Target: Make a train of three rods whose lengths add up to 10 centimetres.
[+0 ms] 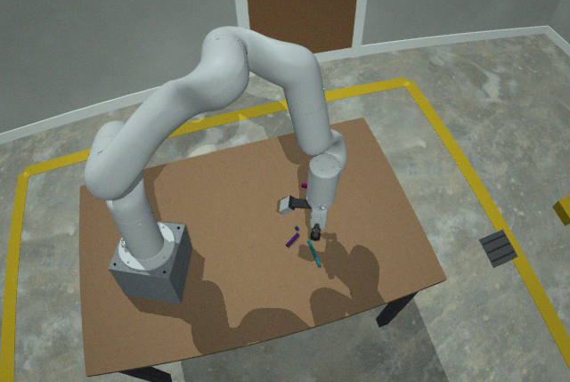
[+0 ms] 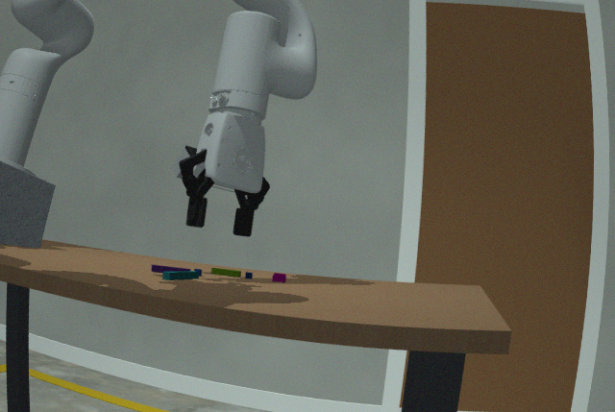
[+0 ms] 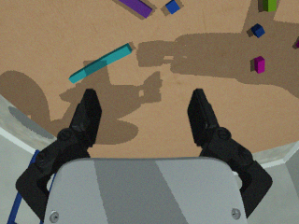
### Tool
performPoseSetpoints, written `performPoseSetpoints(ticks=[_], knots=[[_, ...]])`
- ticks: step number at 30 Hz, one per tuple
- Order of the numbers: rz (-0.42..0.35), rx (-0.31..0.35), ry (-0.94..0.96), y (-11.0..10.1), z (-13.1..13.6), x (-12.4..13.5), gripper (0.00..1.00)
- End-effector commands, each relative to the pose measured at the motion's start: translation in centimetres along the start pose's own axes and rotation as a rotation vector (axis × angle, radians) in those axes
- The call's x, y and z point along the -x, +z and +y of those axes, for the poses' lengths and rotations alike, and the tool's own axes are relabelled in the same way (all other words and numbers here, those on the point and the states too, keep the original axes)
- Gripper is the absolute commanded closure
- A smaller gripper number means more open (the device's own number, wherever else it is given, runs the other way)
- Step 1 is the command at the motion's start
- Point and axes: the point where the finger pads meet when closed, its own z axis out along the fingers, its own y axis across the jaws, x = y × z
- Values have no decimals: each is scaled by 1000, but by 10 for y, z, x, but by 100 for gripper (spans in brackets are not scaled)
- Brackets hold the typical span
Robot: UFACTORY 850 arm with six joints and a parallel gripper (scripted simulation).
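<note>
The open, empty gripper (image 2: 218, 230) (image 3: 145, 91) hangs well above the table, beside the turquoise rod (image 1: 314, 253) (image 2: 180, 275) (image 3: 101, 63). A purple rod (image 1: 292, 239) (image 2: 170, 268) (image 3: 136, 7) lies apart from it, with a blue rod (image 1: 297, 228) (image 2: 197, 270) (image 3: 173, 7) near its end. A lime rod (image 2: 226, 272) (image 3: 269, 5) is cut off in the wrist view. A second blue rod (image 2: 248, 275) (image 3: 257, 31) and a magenta rod (image 2: 279, 277) (image 3: 259, 64) lie nearby, apart. Another magenta rod (image 1: 304, 185) (image 3: 297, 43) barely shows at the wrist view's right edge. In the top view the arm hides the lime rod.
The brown table (image 1: 239, 184) (image 2: 422, 302) carries the arm's grey base block (image 1: 151, 272) (image 2: 22, 208) at its left. Shadows of the arm fall across the rods' area. The table's right edge lies beyond the gripper in the top view.
</note>
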Motion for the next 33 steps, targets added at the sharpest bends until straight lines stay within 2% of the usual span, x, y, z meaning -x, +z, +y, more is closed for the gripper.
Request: performPoseSetpoints(ticks=[1, 13, 33], knots=[[-24, 52, -158, 0, -18, 7, 0], [-30, 50, -408, 1, -49, 15, 0], [-30, 50, -418, 2, -50, 16, 0]])
